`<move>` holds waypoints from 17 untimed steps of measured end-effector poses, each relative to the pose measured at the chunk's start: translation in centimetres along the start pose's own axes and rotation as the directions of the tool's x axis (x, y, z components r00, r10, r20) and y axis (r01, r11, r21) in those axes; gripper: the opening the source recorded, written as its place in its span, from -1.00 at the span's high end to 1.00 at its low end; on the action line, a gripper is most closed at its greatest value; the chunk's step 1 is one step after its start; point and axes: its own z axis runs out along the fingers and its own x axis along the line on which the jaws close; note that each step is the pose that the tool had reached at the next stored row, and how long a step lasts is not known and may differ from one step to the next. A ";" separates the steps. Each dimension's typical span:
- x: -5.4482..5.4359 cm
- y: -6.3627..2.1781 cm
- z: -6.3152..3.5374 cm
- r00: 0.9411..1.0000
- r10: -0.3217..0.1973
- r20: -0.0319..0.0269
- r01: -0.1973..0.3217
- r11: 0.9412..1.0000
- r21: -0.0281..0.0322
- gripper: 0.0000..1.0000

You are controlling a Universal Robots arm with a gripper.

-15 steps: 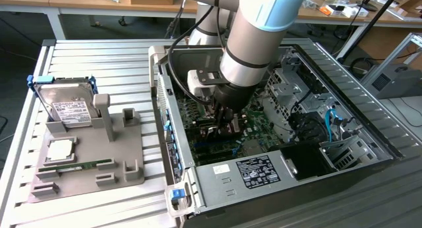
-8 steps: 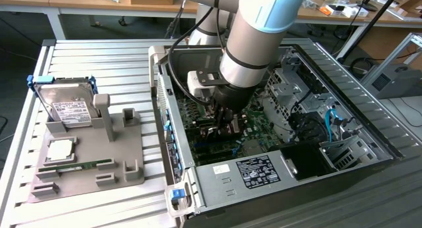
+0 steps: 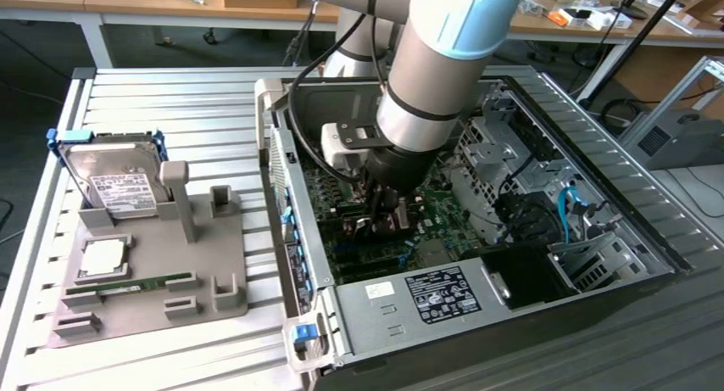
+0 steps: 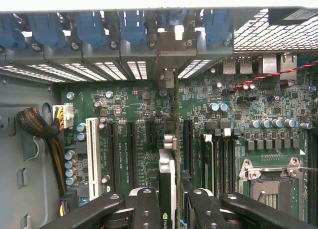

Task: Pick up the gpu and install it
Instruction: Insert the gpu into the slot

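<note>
Gpu [image 4: 167,189] edge-on, upright between gripper [image 4: 169,209] fingers, clamped, over motherboard [image 4: 124,110] slots inside case [image 3: 633,213].

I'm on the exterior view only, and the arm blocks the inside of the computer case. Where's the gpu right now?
Observer: In the wrist view, the gpu stands on edge over the motherboard, directly under the gripper.
Operator: Is it lined up with the back of the case?
Observer: Its silver bracket reaches the rear slot openings, just below the blue clips.
Operator: Anything in the slots beside it?
Observer: The white slot and the black slots next to it are empty.
</note>
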 end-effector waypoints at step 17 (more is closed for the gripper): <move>-0.1 0.15 -2.79 1.000 0.002 -0.006 -0.002 1.000 0.005 -0.05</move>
